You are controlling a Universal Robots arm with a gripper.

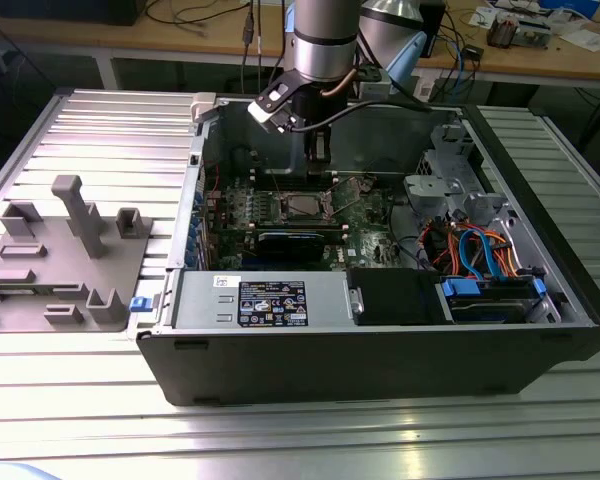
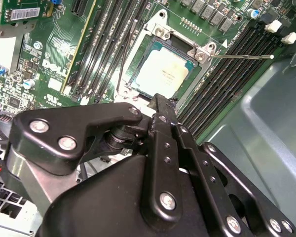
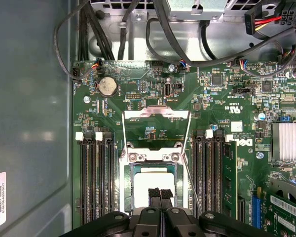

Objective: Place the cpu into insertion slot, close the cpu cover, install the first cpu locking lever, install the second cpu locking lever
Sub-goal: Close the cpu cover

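Silver cpu flush inside insertion slot rim | cpu cover open | hand pinched together above

Smooth bright metal cpu

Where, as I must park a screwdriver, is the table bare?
The ribbed metal table is bare on the exterior camera's side of the black computer case and beyond the grey plastic fixture. Inside the case is crowded: green circuit board, orange and blue cables, the black hand.
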